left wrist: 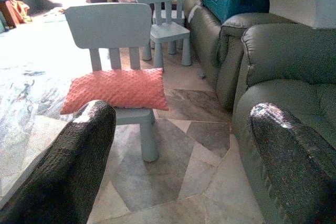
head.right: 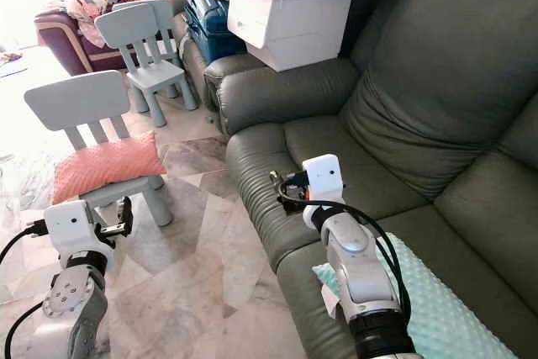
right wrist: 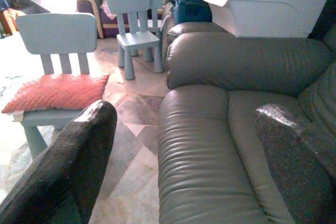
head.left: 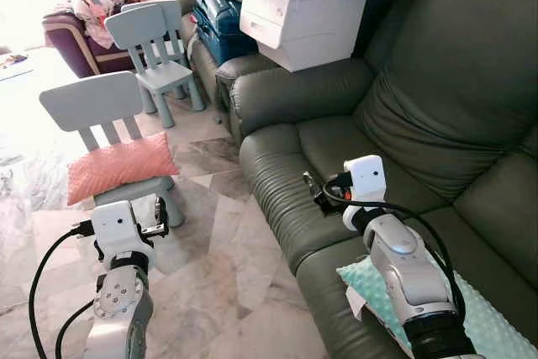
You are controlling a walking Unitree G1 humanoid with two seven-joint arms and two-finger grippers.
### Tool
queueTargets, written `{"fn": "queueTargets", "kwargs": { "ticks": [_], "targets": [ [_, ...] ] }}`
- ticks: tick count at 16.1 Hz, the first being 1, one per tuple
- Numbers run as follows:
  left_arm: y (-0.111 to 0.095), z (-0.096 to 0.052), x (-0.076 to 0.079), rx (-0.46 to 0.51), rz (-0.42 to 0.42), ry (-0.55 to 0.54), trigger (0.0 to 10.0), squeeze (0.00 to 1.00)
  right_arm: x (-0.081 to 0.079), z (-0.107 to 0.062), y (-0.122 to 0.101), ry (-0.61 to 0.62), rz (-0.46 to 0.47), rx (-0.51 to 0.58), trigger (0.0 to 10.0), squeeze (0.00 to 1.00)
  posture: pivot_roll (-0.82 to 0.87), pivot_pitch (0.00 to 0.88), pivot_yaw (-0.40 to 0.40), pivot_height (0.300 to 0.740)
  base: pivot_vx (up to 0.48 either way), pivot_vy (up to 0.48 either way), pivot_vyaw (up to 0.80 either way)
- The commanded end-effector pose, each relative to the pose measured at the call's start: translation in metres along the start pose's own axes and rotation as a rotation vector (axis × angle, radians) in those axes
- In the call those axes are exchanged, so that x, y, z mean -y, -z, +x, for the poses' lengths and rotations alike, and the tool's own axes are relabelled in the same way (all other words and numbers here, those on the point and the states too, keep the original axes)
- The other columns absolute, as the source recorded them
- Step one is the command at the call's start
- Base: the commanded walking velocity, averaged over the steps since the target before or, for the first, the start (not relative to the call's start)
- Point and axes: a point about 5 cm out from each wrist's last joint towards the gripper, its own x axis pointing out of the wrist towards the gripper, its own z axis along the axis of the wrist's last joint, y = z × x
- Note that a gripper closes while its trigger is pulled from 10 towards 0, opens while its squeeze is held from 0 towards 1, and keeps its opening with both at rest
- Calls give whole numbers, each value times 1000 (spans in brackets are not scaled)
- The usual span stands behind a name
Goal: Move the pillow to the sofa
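A salmon-pink pillow (head.left: 119,166) lies on the seat of a small pale-blue chair (head.left: 91,102) on the marble floor, left of the dark green sofa (head.left: 336,157). My left gripper (head.left: 156,217) hovers low in front of that chair, open and empty; the left wrist view has the pillow (left wrist: 116,88) left of centre, beyond the left finger's tip. Over the sofa's front seat edge my right gripper (head.left: 316,192) is held open with nothing in it. The right wrist view takes in the pillow (right wrist: 56,92) off to one side and the sofa seat (right wrist: 210,145).
A mint-green cushion (head.left: 471,319) lies on the sofa seat under my right arm. A white storage box (head.left: 303,18) and a teal case (head.left: 217,13) sit on the far armrest. A second pale-blue chair (head.left: 160,35) and a purple armchair (head.left: 80,39) stand beyond.
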Motion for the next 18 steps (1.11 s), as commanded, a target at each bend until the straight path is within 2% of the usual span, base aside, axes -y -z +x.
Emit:
{"fn": "queueTargets", "kwargs": {
  "ticks": [1,7,9,10,14,18],
  "targets": [
    [-3,3,-2,6,10,0,10000,0,-3,1,-5,-8,-2,16,10000,0,-234,0,87,740,0,0,0],
    [-1,1,-2,3,11,-7,10000,0,-4,3,-7,-17,10,34,10000,0,-230,0,86,740,0,0,0],
    [-1,2,-1,3,10,-3,10000,0,0,2,-9,9,2,44,10000,0,-231,0,85,740,0,0,0],
    [-1,2,0,3,9,-3,10000,0,0,3,-8,5,-39,36,10000,0,-232,0,85,740,0,0,0],
    [0,2,0,-1,-6,-2,10000,0,-2,3,-8,-4,-38,38,10000,0,-231,0,83,740,0,0,800],
    [-1,2,0,-2,-35,7,10000,0,-2,4,-8,1,-19,40,10000,0,-228,0,81,740,0,66,0]
  ]
}}
